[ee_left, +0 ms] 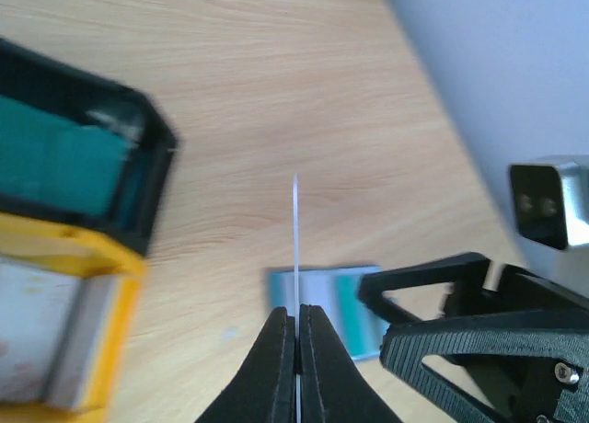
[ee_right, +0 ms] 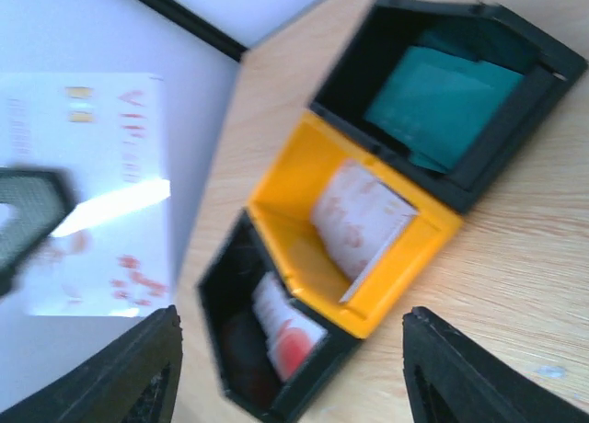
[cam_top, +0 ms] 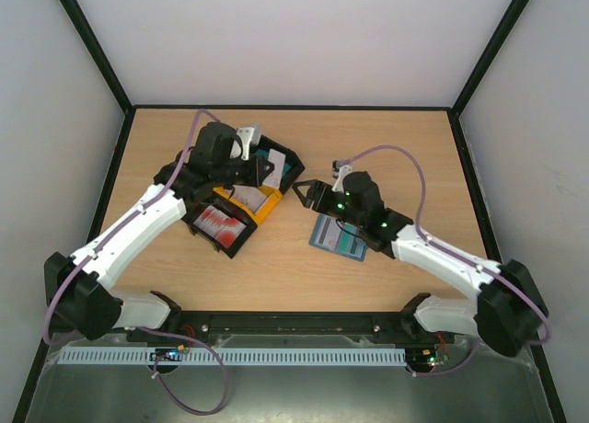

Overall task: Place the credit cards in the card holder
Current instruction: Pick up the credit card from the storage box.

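1. Spanning the cell, a light wooden table is shut in by white walls on three sides, with a black frame strip along its far edge.
2. Bare wood shows along the far edge and down the right side. The middle is crowded by both arms.
3. The left arm reaches diagonally over the trays, and the right arm angles in from the right towards them.
4. Three trays sit in a touching diagonal row left of centre: a black tray holding a teal card stack, a yellow tray and a second black tray.
5. Red-printed cards lean inside the yellow tray, and more lie in the second black tray.
6. The card holder, slate-blue, lies flat on the wood right of the trays. It is apart from them and partly under the right wrist.
7. The right gripper hangs between the trays and the card holder, its jaws spread wide with nothing between them.
8. The left gripper is pinched tight on a credit card. The left wrist view shows the card edge-on, with the card holder beyond it.
9. From the right wrist that credit card shows its white face with red print, raised off the table against the wall.
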You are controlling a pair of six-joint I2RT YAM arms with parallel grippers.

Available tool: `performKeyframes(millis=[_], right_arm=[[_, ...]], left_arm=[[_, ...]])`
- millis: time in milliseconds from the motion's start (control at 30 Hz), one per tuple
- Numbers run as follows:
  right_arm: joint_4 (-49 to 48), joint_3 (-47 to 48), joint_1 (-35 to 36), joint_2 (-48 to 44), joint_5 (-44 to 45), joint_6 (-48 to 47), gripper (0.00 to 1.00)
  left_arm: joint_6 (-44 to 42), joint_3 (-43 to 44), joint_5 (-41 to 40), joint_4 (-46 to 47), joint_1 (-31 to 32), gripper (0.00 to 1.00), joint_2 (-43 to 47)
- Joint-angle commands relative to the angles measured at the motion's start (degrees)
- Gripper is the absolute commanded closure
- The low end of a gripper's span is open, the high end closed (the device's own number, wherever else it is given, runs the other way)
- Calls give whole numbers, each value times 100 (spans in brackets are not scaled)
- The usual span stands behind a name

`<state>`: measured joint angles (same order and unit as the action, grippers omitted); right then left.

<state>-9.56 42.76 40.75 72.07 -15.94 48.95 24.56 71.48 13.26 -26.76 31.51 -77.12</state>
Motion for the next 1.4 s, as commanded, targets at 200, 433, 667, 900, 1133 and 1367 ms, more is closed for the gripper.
performKeyframes(millis=[200, 433, 667, 900, 1133, 1367], right_arm=[[-1276, -386, -30, -1465, -1046, 1204, 31], [-1682, -552, -27, -1562, -1272, 1520, 60], [-2524, -881, -26, -1649, -1619, 1841, 73], [-2333, -843, -37, -1557, -1600, 1768, 98], [-259, -804, -245, -1737, -130, 743, 98], [686, -1787, -1145, -1601, -136, 733, 98]], left_arm=[[1928, -614, 2790, 2474, 75, 97, 602], [2341, -923, 3148, 2863, 74, 97, 947], [2673, -1239, 3393, 3237, 67, 96, 992], [2531, -1371, 3233, 3072, 70, 81, 940], [1468, -1533, 1328, 1542, 106, 36, 834], [1062, -1639, 514, 1478, 645, 36, -147]])
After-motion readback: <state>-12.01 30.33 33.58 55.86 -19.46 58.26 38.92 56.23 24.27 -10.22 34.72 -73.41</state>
